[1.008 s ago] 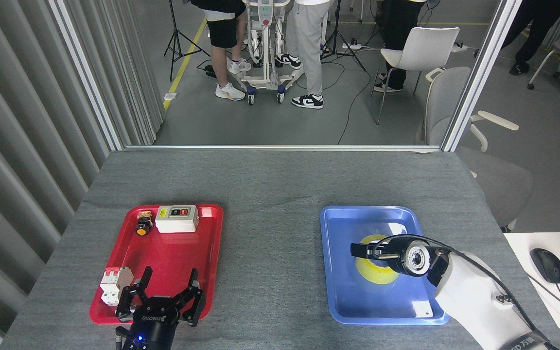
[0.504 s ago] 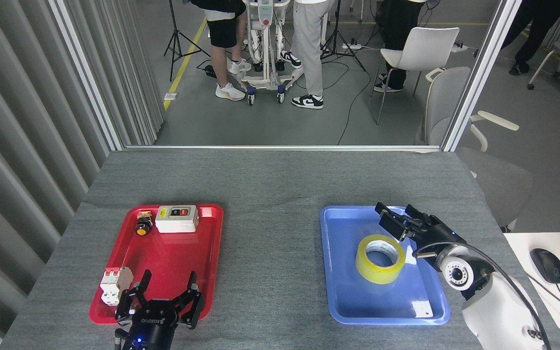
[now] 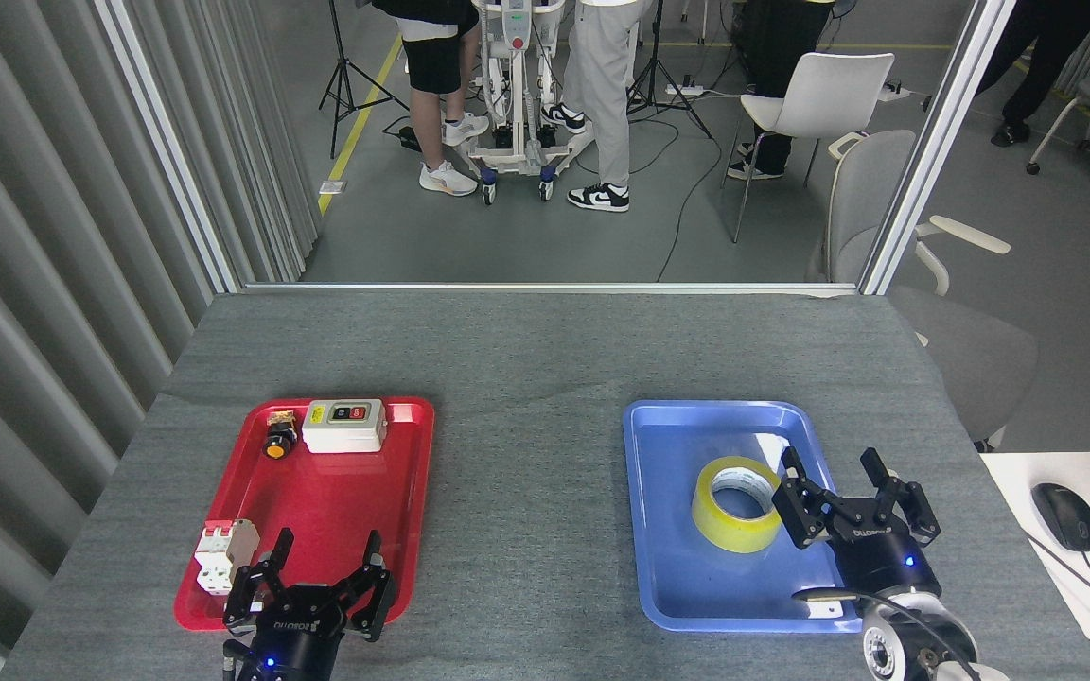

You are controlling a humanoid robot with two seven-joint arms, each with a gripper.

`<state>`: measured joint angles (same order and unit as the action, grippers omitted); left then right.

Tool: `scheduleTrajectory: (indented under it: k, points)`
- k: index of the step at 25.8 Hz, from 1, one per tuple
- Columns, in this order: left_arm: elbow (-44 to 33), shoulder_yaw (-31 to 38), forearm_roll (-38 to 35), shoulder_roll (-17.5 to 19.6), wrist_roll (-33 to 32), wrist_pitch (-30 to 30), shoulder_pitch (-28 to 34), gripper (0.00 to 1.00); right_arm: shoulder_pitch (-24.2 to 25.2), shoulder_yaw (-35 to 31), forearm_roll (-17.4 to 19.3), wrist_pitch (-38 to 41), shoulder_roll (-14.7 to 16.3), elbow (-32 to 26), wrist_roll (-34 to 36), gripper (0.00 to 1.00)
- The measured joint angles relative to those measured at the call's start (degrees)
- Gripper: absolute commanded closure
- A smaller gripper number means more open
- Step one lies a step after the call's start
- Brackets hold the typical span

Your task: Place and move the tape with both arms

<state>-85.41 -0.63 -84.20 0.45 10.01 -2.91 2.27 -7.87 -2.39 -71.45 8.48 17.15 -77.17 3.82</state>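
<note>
Grey felt-like cloth covered the table (image 3: 545, 359) in the head view, and two trays sat on it well apart. On the right, the blue tray (image 3: 668, 586) held the tape (image 3: 736, 505), a roll of translucent yellow packing tape lying flat with its white printed core facing up, in the tray's middle toward the right rim. The right gripper (image 3: 834, 468) stood over that tray's right edge just beside the roll, its black fingers spread apart and pointing away from the robot, holding nothing; whether its nearest finger touched the roll could not be told. A blue light glowed on its black wrist body, and a small round camera lens showed below it at the frame's bottom edge. On the left, the red tray (image 3: 337, 501) carried a white switch box (image 3: 344, 425) with a yellow label and a red button at its far end, a small black and yellow push button (image 3: 277, 442) just beside it to the left, and a white and beige circuit breaker (image 3: 221, 554) at the near left rim. The left gripper (image 3: 325, 549) hung over the red tray's near edge, fingers splayed and empty, close to the breaker but apart from it. Beyond the table, people's legs, a wheeled stand, tripods and white chairs stood on the grey floor.
</note>
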Motion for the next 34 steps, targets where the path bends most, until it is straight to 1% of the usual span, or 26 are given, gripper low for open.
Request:
scheduleTrajectory:
  k: [3, 5, 8, 13, 21, 27, 34]
  points:
    - [0.2, 0.0, 0.0, 0.0, 0.0, 0.0, -0.3, 0.01, 5.8, 1.1, -4.0, -4.8, 0.0, -5.7, 0.9, 0.01]
    - [0.5, 0.0, 0.0, 0.0, -0.1, 0.0, -0.5, 0.01, 9.4, 1.4, -5.4, -6.6, 0.1, -9.1, 1.2, 0.01]
    - [0.7, 0.0, 0.0, 0.0, -0.1, 0.0, -0.8, 0.01, 13.4, 1.5, -6.2, -7.6, 0.5, -12.5, 1.3, 0.0]
    - [0.9, 0.0, 0.0, 0.0, -0.1, 0.0, -0.9, 0.01, 16.7, 0.4, -6.4, -7.9, 0.6, -14.0, 1.8, 0.0]
    - [1.4, 0.2, 0.0, 0.1, -0.1, 0.0, -0.9, 0.01, 18.2, -2.3, -6.2, -7.4, 0.9, -14.1, 2.0, 0.0]
    - [1.6, 0.2, 0.0, 0.3, -0.1, 0.1, -1.0, 0.01, 18.2, -2.4, -3.1, -6.7, 2.1, -13.6, 2.0, 0.0]
    - [1.6, 0.3, 0.0, 0.4, -0.1, 0.1, -1.0, 0.01, 18.0, -2.2, -2.3, -6.8, 3.1, -13.3, 2.0, 0.0]
